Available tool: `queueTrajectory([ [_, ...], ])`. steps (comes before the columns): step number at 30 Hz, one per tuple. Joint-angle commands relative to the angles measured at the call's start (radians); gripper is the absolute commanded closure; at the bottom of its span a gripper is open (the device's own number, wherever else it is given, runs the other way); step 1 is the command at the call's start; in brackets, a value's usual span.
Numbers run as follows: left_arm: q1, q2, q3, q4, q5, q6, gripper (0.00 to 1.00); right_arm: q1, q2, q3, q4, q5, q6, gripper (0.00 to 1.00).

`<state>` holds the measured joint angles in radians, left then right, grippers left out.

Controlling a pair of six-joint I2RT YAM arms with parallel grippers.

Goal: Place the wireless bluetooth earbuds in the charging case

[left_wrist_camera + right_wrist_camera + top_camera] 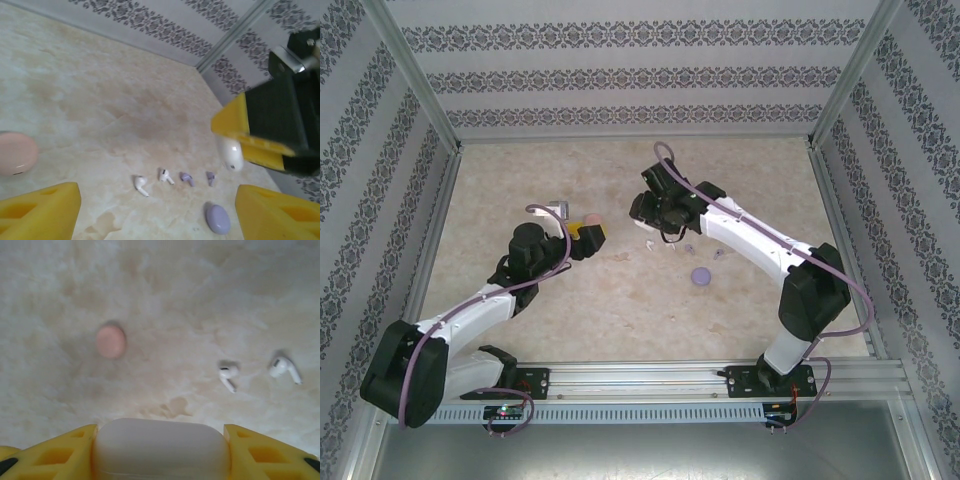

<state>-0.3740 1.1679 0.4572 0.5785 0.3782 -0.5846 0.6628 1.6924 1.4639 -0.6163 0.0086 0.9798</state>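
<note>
Right wrist: white case (160, 447) cut off at bottom edge. Left wrist: pink case (15, 152) clipped by left edge, blurred.

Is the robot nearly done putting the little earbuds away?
Not yet. Done so far: the white case is picked up, gripped in the right arm's jaws. The left arm's jaws are open, holding nothing. Still to do: two white earbuds and two purple earbuds lie loose on the table, near the purple case.
</note>
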Motion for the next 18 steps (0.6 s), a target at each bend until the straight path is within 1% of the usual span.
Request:
queueTrajectory([
  [1, -0.016, 0.042, -0.012, 0.239, 0.103, -0.064, 0.19, -0.009, 0.017, 0.058, 0.042, -0.024, 0.131, 0.63],
  [4, -0.016, 0.103, 0.000, 0.346, 0.181, -0.099, 0.20, -0.009, 0.028, 0.071, 0.093, -0.037, 0.223, 0.63],
  [8, -0.017, 0.183, 0.033, 0.445, 0.252, -0.137, 0.21, -0.002, 0.034, 0.074, 0.149, -0.042, 0.309, 0.63],
  [13, -0.021, 0.273, 0.064, 0.554, 0.254, -0.181, 0.24, 0.013, 0.031, 0.077, 0.170, -0.034, 0.355, 0.63],
  [18, -0.023, 0.330, 0.094, 0.608, 0.260, -0.199, 0.27, 0.021, 0.014, 0.042, 0.203, -0.038, 0.402, 0.63],
])
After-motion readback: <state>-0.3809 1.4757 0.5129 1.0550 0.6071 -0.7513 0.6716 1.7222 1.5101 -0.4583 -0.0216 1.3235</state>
